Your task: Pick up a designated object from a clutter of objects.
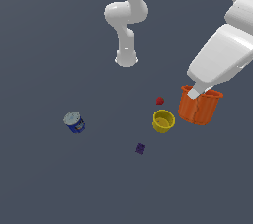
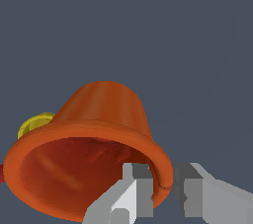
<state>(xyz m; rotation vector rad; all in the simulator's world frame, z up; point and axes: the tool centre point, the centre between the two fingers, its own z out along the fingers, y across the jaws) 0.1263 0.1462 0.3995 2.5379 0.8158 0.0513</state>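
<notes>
From the exterior view's left: a blue can [image 1: 74,122] stands well apart, then a small purple block [image 1: 140,148], a tiny red lump [image 1: 159,100] and a yellow cup [image 1: 163,121]. Rightmost, just beside the yellow cup, the orange cup [image 1: 199,105] has its rim pinched by the gripper [image 2: 162,188], one finger [image 2: 134,192] inside, the other outside

A flat, dark slate-grey floor [image 1: 49,183] spreads across both views, uniform in colour from edge to edge.
</notes>
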